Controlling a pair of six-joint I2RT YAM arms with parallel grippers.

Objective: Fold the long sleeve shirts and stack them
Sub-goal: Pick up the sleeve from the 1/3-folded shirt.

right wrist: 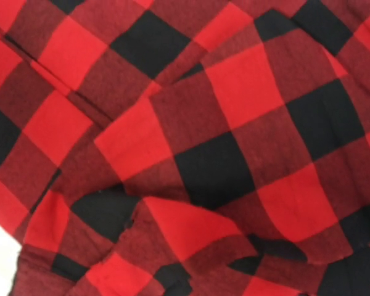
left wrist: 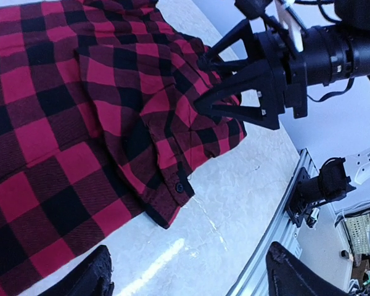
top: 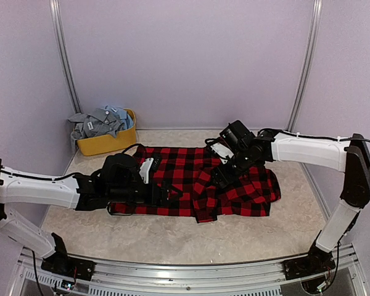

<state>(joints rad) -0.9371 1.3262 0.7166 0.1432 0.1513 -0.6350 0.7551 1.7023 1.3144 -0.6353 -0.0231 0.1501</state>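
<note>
A red-and-black check flannel shirt (top: 197,182) lies spread across the middle of the table, rumpled at its right end. My left gripper (top: 166,196) hovers low over the shirt's near left part. In the left wrist view it (left wrist: 191,280) is open and empty above bare table, just past a buttoned cuff (left wrist: 176,191). My right gripper (top: 221,176) points down onto the shirt's middle. The left wrist view shows its fingers (left wrist: 200,63) apart, tips above the shirt. The right wrist view shows only flannel (right wrist: 197,166). Grey and pale blue shirts (top: 100,122) sit heaped in the tub.
A yellow oval tub (top: 108,143) stands at the back left by the wall. Pale walls with metal posts close in the table on three sides. A metal rail (top: 185,274) runs along the near edge.
</note>
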